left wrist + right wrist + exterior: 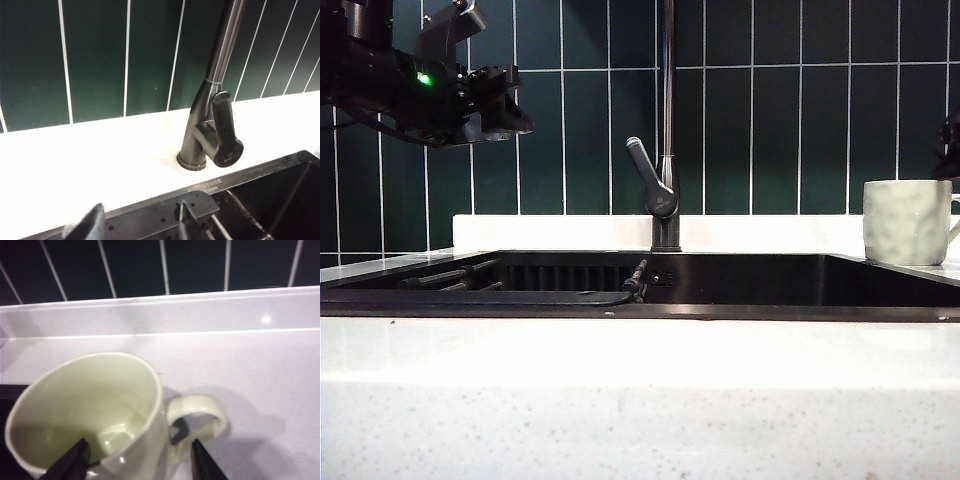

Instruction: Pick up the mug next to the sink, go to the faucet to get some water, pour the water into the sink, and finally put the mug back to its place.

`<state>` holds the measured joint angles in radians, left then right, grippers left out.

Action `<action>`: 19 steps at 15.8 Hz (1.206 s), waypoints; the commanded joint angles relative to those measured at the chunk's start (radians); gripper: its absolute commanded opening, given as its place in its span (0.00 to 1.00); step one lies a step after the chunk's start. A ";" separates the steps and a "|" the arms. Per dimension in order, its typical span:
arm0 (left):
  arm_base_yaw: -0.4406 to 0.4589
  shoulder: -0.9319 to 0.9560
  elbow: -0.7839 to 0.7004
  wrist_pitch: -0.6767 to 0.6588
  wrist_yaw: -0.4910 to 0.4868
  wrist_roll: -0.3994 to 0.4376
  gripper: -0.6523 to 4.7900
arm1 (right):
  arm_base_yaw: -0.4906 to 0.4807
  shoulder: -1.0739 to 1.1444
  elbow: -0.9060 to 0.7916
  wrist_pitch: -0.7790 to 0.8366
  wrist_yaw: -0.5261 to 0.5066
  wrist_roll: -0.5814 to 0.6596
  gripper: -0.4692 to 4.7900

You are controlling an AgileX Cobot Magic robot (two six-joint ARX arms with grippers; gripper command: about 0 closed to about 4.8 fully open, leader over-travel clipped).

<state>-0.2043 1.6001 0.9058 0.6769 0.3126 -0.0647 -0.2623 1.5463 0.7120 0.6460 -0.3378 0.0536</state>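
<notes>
The pale mug stands upright on the white counter at the right end of the sink. My right gripper hangs open just above it, one finger over the mug's inside, the other outside by the handle; only a dark bit of this gripper shows in the exterior view. The dark faucet rises behind the sink's middle, lever angled left. My left gripper is high at the left, open and empty, over the sink's back rim beside the faucet.
Dark green tiles and a low white ledge back the counter. A dark rack lies in the basin's left part. A broad white speckled counter front runs along the near side.
</notes>
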 commanded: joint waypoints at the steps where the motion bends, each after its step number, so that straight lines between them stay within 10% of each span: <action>1: 0.001 -0.003 0.003 0.009 0.006 0.001 0.46 | -0.005 -0.003 0.004 0.008 0.059 -0.026 0.61; 19: 0.001 -0.003 0.003 0.008 0.006 0.001 0.46 | -0.055 0.186 0.162 0.031 0.069 -0.055 0.61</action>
<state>-0.2043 1.6001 0.9062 0.6762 0.3130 -0.0647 -0.3153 1.7306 0.8669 0.6724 -0.2661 -0.0040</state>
